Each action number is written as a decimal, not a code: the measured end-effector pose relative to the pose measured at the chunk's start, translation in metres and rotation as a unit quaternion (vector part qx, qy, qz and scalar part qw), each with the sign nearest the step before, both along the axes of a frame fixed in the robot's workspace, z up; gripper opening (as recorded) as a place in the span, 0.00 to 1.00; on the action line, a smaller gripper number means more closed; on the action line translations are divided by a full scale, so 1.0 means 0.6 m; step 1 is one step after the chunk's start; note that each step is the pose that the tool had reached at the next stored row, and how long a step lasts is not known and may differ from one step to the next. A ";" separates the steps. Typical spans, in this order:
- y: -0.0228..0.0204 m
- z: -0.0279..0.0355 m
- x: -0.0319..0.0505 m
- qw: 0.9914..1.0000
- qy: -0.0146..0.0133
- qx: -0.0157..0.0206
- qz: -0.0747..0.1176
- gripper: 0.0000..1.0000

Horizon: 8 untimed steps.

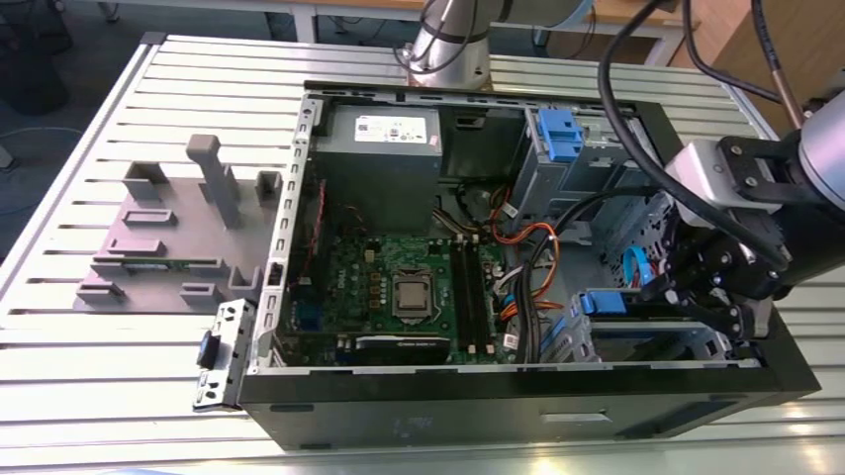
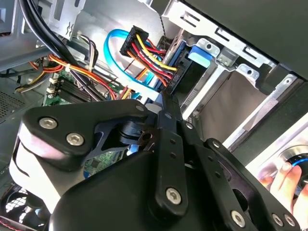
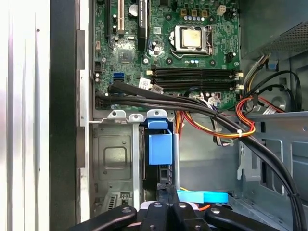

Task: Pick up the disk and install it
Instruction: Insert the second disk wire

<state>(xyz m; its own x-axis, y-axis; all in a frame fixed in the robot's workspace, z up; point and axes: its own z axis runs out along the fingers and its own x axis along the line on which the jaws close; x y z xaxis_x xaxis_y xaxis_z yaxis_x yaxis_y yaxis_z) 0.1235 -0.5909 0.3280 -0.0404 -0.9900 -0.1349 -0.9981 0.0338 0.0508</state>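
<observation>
The disk (image 3: 160, 147) stands on edge in a slot of the metal drive cage (image 3: 113, 159) at the case's front corner. Its blue plastic bracket faces out of the slot. In the exterior view the disk (image 1: 610, 302) shows as a blue block in the cage (image 1: 660, 341) on the right. My gripper (image 3: 163, 186) hangs right over the disk's inner end with its two thin fingers together. In the second wrist view the gripper (image 2: 167, 100) points at the black connector end beside the disk's blue bracket (image 2: 199, 54). Nothing shows between the fingers.
The open computer case holds a motherboard (image 1: 396, 287), a power supply (image 1: 383, 134) and a second blue bracket (image 1: 561, 134) at the back. Black and coloured cables (image 3: 211, 115) cross beside the cage. A grey stand (image 1: 172, 237) sits on the slatted table. A person's hand (image 2: 284, 178) is outside the case.
</observation>
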 end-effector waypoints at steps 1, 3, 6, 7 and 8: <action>0.0001 0.001 0.001 1.000 0.000 0.000 0.000 0.11; 0.0001 0.003 0.004 1.000 0.000 0.001 0.000 0.11; -0.0004 0.010 0.009 1.000 0.000 0.002 0.000 0.11; -0.0002 0.015 0.010 1.000 0.000 0.001 0.000 0.11; -0.0002 0.018 0.011 1.000 0.000 0.001 0.000 0.11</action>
